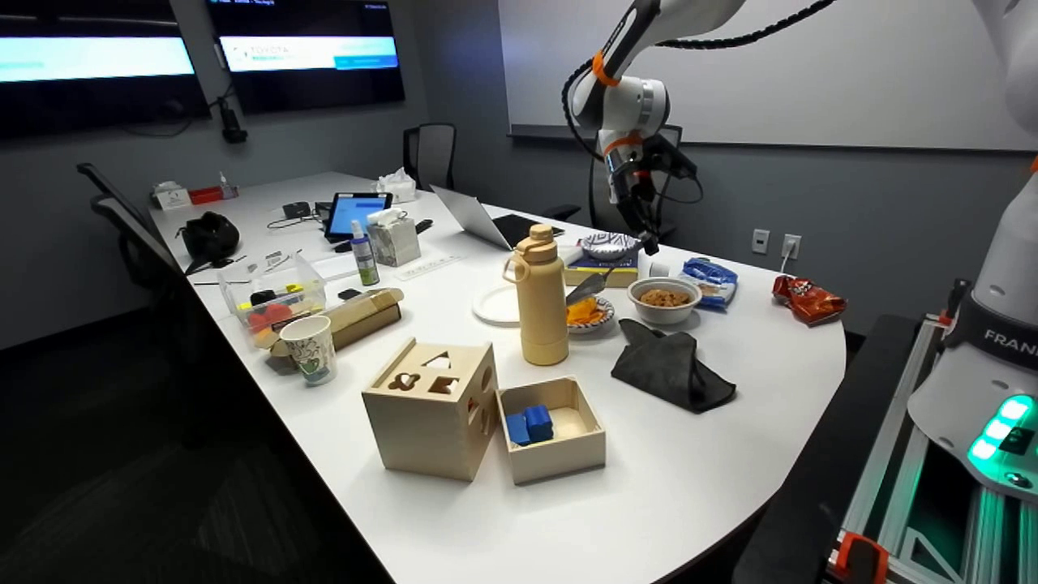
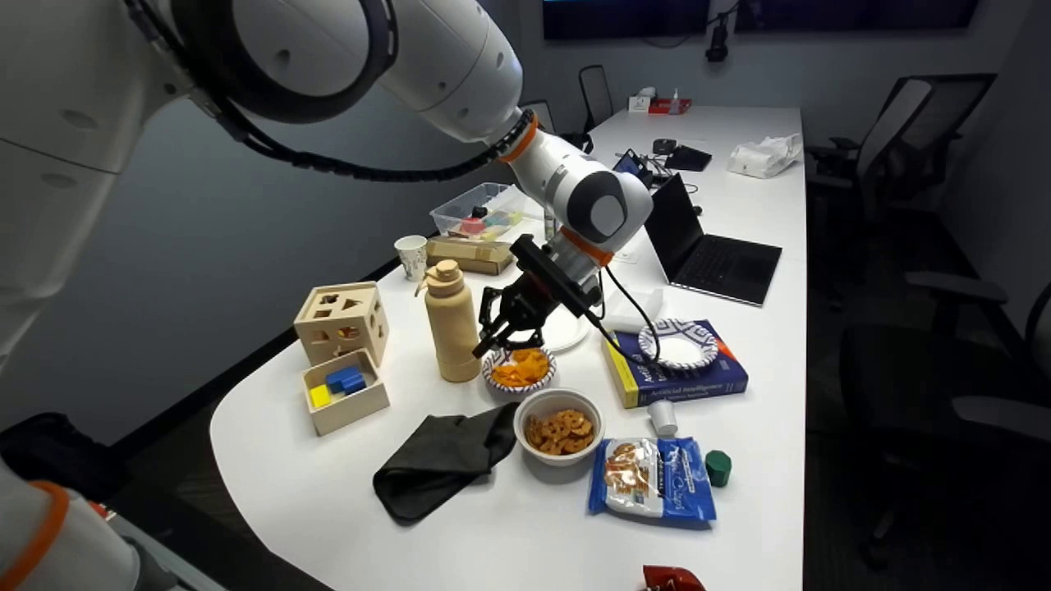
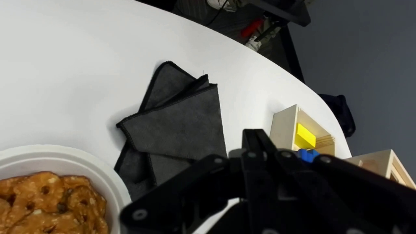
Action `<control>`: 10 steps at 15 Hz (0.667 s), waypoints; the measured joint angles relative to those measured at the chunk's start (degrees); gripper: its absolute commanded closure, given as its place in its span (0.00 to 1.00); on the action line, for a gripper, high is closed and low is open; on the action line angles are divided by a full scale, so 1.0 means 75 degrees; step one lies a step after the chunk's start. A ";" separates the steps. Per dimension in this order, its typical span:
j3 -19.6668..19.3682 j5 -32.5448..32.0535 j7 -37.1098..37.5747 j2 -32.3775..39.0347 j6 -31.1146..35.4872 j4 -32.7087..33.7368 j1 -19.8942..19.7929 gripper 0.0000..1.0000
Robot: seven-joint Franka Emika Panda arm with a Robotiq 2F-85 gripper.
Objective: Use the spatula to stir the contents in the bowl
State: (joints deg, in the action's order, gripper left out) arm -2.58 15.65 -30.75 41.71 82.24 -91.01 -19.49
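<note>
Bowl (image 1: 665, 316), round, off-white, sits upright on the white table (image 1: 714, 478) with a heap of brown crisps (image 1: 665, 298) inside, and a grey spatula-like blade (image 1: 589, 287) slants beside the tall tan bottle (image 1: 543, 308) in an exterior view. In an exterior view, bowl is between folded charcoal cloth (image 2: 447, 464) and blue-and-white snack bag (image 2: 657, 480), black two-finger gripper (image 2: 483, 346) closed, apart from the bowl. Wrist view: bowl cut off at lower left, rim smooth, crisps lumpy, orange-brown, pale-flecked, gripper fingers (image 3: 252, 152) together.
</note>
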 measured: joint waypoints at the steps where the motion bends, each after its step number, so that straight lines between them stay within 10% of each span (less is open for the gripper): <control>1: -0.0001 0.0020 -0.0023 0.0027 0.0000 0.0039 -0.0074 0.99; 10: 0.0000 0.0060 -0.0012 0.0544 0.0533 0.0250 -0.0297 0.99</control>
State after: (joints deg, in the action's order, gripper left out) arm -2.59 16.10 -30.84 45.79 86.24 -89.14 -21.71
